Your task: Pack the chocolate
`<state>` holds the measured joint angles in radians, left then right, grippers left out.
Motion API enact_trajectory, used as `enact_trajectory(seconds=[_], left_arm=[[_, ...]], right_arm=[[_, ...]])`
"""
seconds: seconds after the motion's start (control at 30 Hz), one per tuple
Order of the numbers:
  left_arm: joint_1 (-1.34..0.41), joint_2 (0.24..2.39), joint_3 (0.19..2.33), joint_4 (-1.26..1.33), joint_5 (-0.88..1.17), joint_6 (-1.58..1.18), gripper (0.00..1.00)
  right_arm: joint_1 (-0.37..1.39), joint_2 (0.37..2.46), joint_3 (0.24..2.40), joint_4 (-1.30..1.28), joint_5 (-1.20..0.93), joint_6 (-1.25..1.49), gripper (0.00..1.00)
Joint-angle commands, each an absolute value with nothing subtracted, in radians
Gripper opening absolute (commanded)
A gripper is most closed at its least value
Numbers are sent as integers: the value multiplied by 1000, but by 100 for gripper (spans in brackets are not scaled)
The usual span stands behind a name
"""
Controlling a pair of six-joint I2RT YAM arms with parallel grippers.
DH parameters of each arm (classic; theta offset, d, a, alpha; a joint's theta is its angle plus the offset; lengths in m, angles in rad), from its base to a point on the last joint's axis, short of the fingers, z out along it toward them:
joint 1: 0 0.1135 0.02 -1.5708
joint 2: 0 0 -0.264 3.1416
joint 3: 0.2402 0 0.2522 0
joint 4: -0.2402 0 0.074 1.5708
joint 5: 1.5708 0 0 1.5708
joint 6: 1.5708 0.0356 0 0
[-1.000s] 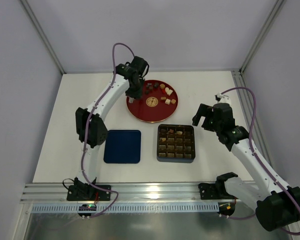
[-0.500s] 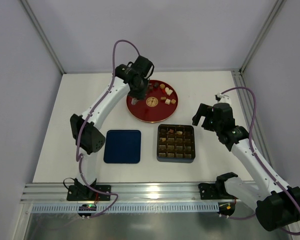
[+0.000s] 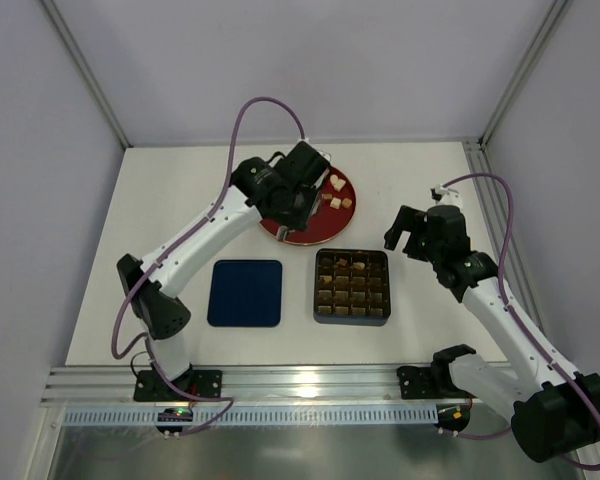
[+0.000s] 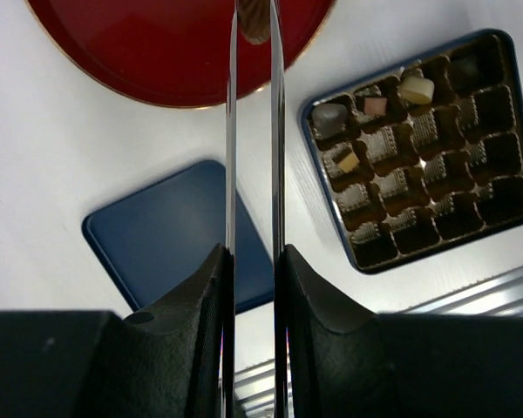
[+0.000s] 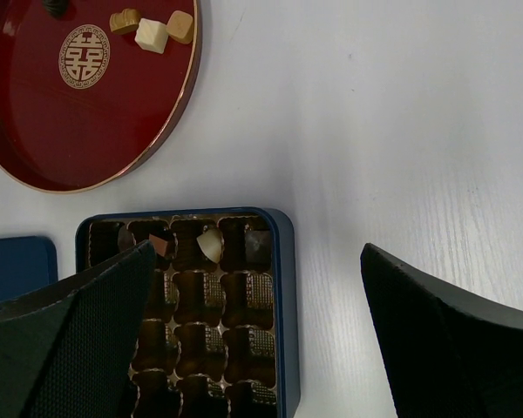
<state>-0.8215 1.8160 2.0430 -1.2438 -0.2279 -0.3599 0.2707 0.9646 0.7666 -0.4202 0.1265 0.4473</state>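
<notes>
My left gripper (image 3: 284,226) hangs over the near left part of the red plate (image 3: 320,232) and is shut on a brown chocolate (image 4: 254,24), held between its thin fingertips. A few tan and cream chocolates (image 3: 335,195) lie on the plate's back right, also in the right wrist view (image 5: 152,30). The dark tray (image 3: 352,321) holds several chocolates in its back rows (image 5: 211,244), also in the left wrist view (image 4: 416,89). My right gripper (image 3: 412,232) is open and empty, above the table just right of the tray's back corner (image 5: 283,305).
The navy lid (image 3: 245,293) lies flat left of the tray, also in the left wrist view (image 4: 174,235). Grey walls stand left, right and behind. A metal rail (image 3: 310,385) runs along the near edge.
My left arm has swung from the plate's back left, right and nearer, toward the tray, with a chocolate in its fingers. The right arm has not moved.
</notes>
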Motion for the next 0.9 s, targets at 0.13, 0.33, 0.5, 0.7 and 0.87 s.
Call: enact_trajectory(seconds=[0.13,0.33,0.5,0.7,0.87], left_arm=[[-969,1697,1909,-1212,-268,-478,27],[-1074,1661,1803,-1169,-262,-540,27],[-1130,1670,1770,-1146,-268,-571,27],[-1157,1704,1759,-1120,-249,-578,27],[-1164,1724,1747,-1109,-245,-577,27]], right_arm=[[267,962,798,-382,121,453,100],[267,960,801,-383,126,454,100],[267,956,799,-385,126,454,100],[268,950,798,-390,130,453,100],[268,950,796,-393,132,451,100]])
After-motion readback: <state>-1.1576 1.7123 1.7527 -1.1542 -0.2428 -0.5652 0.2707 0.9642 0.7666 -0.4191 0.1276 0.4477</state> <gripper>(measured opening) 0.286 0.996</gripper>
